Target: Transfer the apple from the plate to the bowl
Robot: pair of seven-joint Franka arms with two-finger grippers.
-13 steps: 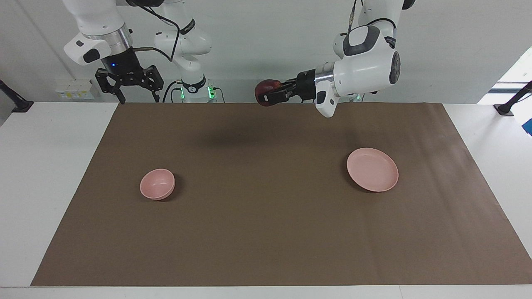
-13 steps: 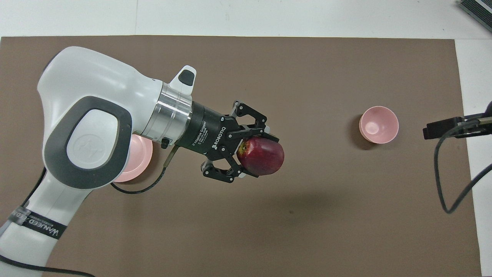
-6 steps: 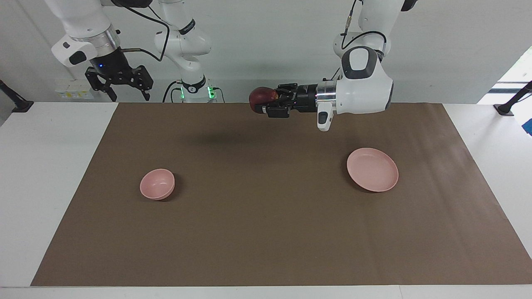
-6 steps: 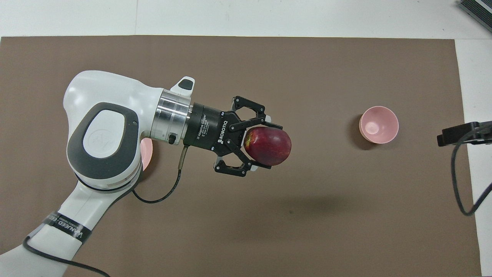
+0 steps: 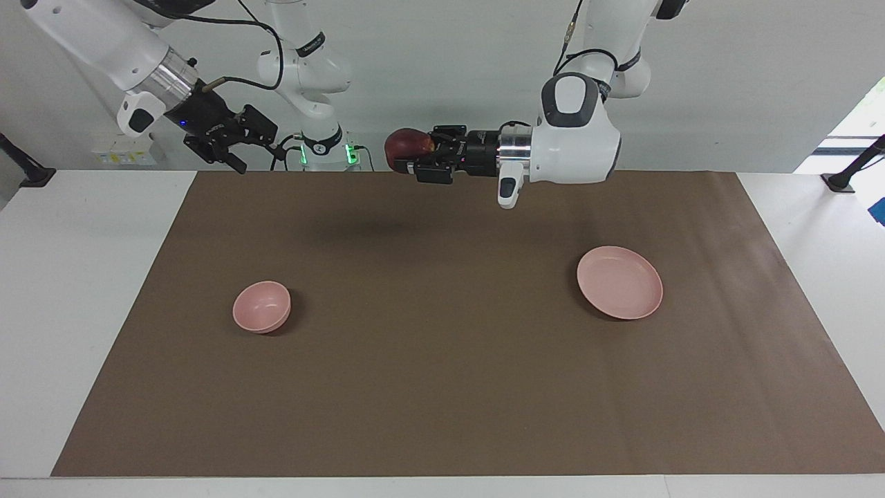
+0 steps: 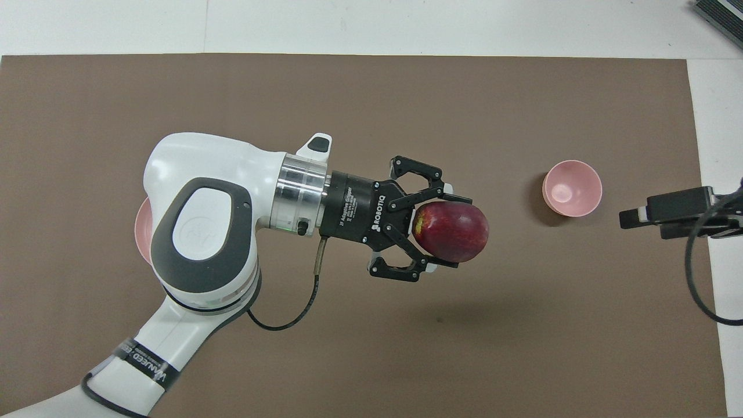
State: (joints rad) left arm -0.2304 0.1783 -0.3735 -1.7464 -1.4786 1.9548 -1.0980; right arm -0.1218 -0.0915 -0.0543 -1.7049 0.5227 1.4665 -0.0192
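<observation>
Holding: left claw (image 6: 450, 229) clamped on the small round dark red apple (image 6: 451, 231), fingers pressing opposite sides, fruit jutting out past the fingertips (image 6: 448, 200).
Apple position: raised in the air over the brown mat (image 5: 442, 387) on the worktop, between the flat round pale pink plate (image 5: 620, 282) and the small deep pale pink bowl (image 5: 261, 306).
Plate: bare, toward the left arm's end.
Bowl: nothing in it, toward the right arm's end.
Right claw (image 5: 231, 149): waiting aloft near that arm's base; grip fully open.

Brown mat (image 5: 449, 387) over white table (image 5: 76, 290)
</observation>
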